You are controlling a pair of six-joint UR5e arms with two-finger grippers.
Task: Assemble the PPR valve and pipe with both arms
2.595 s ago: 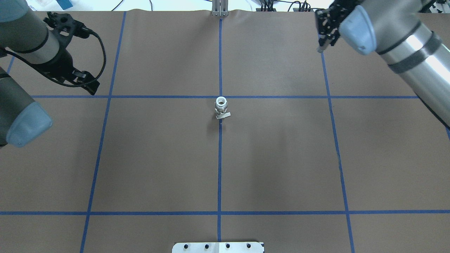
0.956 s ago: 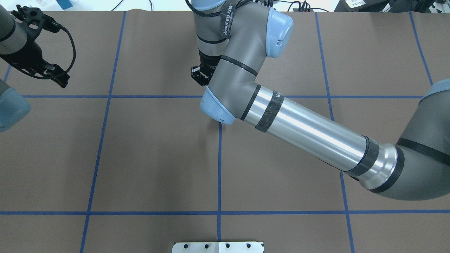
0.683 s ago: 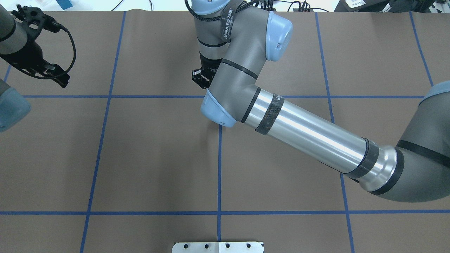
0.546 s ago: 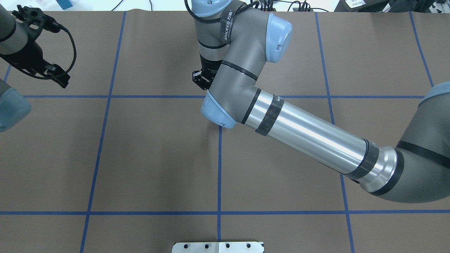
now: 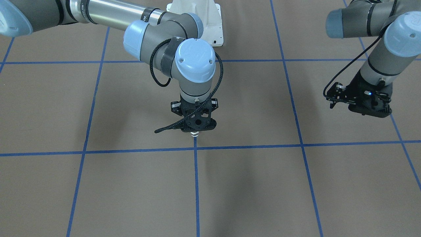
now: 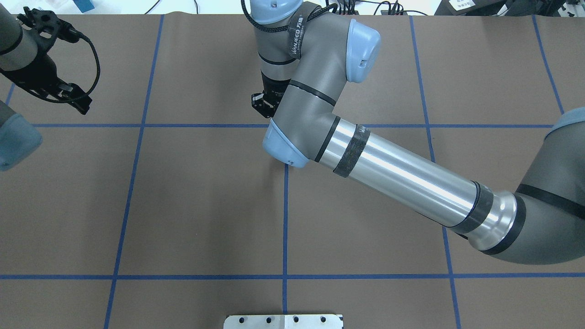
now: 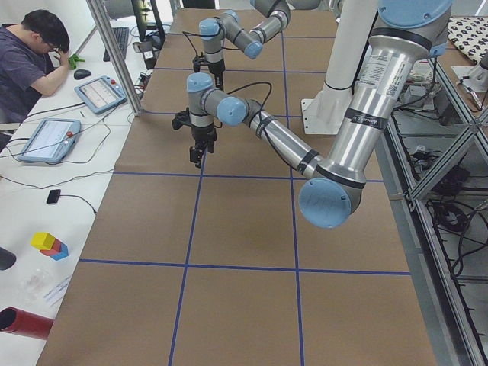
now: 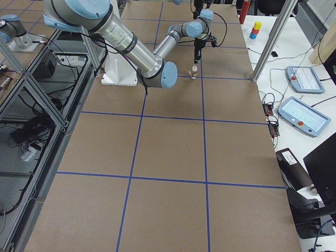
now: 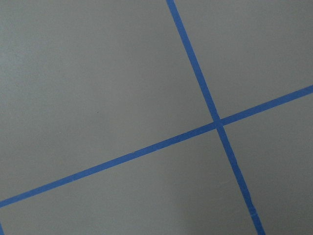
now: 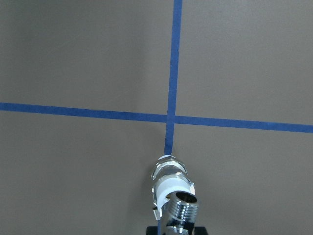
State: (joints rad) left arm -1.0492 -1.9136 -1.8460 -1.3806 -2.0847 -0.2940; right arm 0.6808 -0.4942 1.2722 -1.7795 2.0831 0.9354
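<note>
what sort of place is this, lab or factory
Most likely a robotics research lab: two robot arms over a table gridded with blue tape, an operator seated beside it, and teach pendants on the side bench.

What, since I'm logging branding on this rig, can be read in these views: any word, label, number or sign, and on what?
"WANEED": white print on the black strap round the right arm near its wrist; the marks after it are not legible.
White print on the forearm strap: too small to read.
Small white label on the black housing below the wrist: too small to read.
Tablet screens in the side views: blurred.
</note>
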